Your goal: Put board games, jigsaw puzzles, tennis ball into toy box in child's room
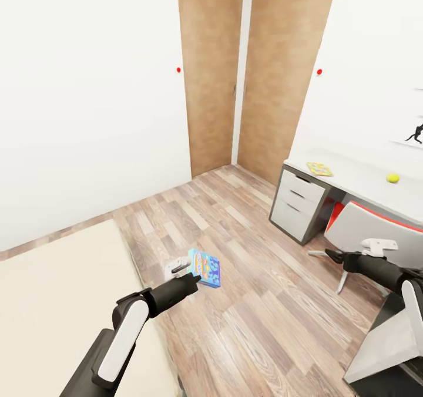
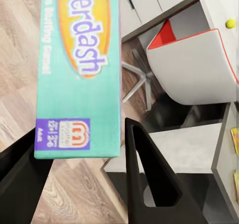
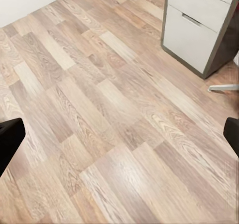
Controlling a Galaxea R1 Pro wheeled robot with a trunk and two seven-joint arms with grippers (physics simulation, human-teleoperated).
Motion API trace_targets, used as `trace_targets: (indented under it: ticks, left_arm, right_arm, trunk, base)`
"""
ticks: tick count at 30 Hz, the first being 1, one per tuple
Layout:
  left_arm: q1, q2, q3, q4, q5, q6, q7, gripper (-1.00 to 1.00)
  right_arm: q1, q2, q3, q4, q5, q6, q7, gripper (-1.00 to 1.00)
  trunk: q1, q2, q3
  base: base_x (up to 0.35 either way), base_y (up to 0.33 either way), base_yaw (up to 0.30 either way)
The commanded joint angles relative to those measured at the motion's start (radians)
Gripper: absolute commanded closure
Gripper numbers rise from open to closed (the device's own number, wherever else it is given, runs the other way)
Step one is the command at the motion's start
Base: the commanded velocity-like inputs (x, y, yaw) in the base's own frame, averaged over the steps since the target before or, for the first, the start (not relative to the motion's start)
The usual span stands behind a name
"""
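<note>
My left gripper point(image 1: 189, 271) is shut on a blue-green board game point(image 1: 205, 268) and holds it in the air over the wood floor beside the bed point(image 1: 59, 303). In the left wrist view this board game point(image 2: 79, 69) sits between the two dark fingers point(image 2: 149, 174). A jigsaw puzzle point(image 1: 319, 168) and the tennis ball point(image 1: 392, 178) lie on the light-grey table point(image 1: 352, 171) at the right. Part of a grey and black shelf unit shows at the lower right, behind my right arm. My right gripper point(image 1: 332, 255) is open with nothing in it, over the floor near the chair.
A white and red chair point(image 1: 376, 226) stands at the table, next to white drawers point(image 1: 296, 200). Brown wardrobe doors point(image 1: 211, 74) close the far wall. Bare wood floor point(image 1: 247, 232) lies between bed and table.
</note>
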Motion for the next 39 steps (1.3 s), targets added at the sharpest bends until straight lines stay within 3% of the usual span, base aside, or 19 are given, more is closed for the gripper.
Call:
trace_targets:
  ticks: [1, 11, 28, 39]
  left_arm:
    - [-0.001, 0.0, 0.0, -0.001, 0.01, 0.004, 0.007, 1.0]
    - [-0.001, 0.0, 0.0, 0.0, 0.007, 0.004, 0.0, 1.0]
    - [-0.001, 0.0, 0.001, 0.012, 0.004, 0.001, 0.002, 1.0]
    - [-0.001, 0.0, 0.002, 0.013, 0.005, 0.001, 0.002, 1.0]
  right_arm:
    - [-0.001, 0.0, -0.001, -0.001, -0.006, 0.007, 0.0, -1.0]
    - [-0.001, -0.001, -0.001, -0.001, -0.007, 0.007, 0.0, -1.0]
    - [-0.001, 0.0, -0.001, -0.001, -0.007, 0.008, 0.0, -1.0]
    - [-0.001, 0.0, -0.001, -0.001, -0.006, 0.008, 0.0, -1.0]
  trunk:
    - [0.001, -0.002, -0.001]
    - [0.001, -0.002, 0.004]
    - [0.001, -0.002, 0.005]
    - [0.001, -0.002, 0.005]
  base:
    - [0.0, 0.0, -0.242]
    - [0.0, 0.0, -0.199]
    - [0.0, 0.0, -0.043]
    - [0.0, 0.0, -0.223]
